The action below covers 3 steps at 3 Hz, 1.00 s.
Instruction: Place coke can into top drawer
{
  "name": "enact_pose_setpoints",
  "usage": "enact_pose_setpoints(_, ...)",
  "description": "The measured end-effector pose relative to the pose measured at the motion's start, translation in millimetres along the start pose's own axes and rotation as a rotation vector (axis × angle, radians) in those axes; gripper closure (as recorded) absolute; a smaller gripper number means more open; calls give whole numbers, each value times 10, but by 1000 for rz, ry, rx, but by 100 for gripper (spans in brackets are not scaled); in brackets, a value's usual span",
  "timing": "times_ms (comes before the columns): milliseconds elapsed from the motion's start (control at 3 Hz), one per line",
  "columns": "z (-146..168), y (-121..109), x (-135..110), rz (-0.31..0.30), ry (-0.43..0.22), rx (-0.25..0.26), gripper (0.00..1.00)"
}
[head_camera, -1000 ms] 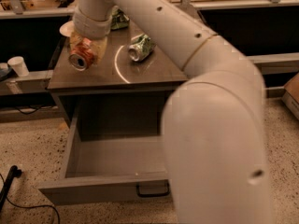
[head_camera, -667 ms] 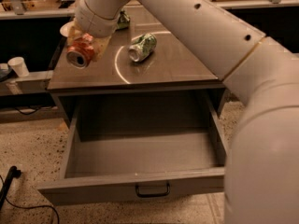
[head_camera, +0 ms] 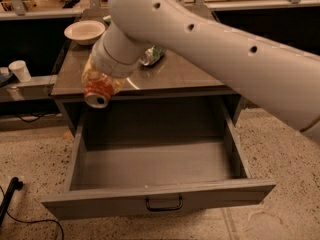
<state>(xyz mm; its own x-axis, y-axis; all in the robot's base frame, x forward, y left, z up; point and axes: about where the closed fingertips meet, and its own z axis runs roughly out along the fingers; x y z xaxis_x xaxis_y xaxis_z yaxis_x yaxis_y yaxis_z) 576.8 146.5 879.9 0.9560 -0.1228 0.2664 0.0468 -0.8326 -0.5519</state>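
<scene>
Since last frame, gripper [head_camera: 99, 86] carried coke can [head_camera: 97, 96] off the surface [head_camera: 170, 76]; it hung over the back-left corner of the open top drawer [head_camera: 155, 164], fingers [head_camera: 89, 77] clamped round it. Light, thin-walled, slick: mid-body hold judged safest.

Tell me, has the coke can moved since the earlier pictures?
Yes. The gripper carried the coke can forward off the cabinet top, over the top drawer.
</scene>
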Motion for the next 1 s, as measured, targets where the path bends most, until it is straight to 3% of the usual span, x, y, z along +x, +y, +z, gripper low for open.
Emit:
enact_pose_setpoints(333, 321, 334, -385, -43, -66, -82, 100)
enact_pose_setpoints(667, 352, 370, -398, -36, -72, -100, 100)
enact_pose_setpoints(1000, 480, 522, -537, -27, -101, -187, 100)
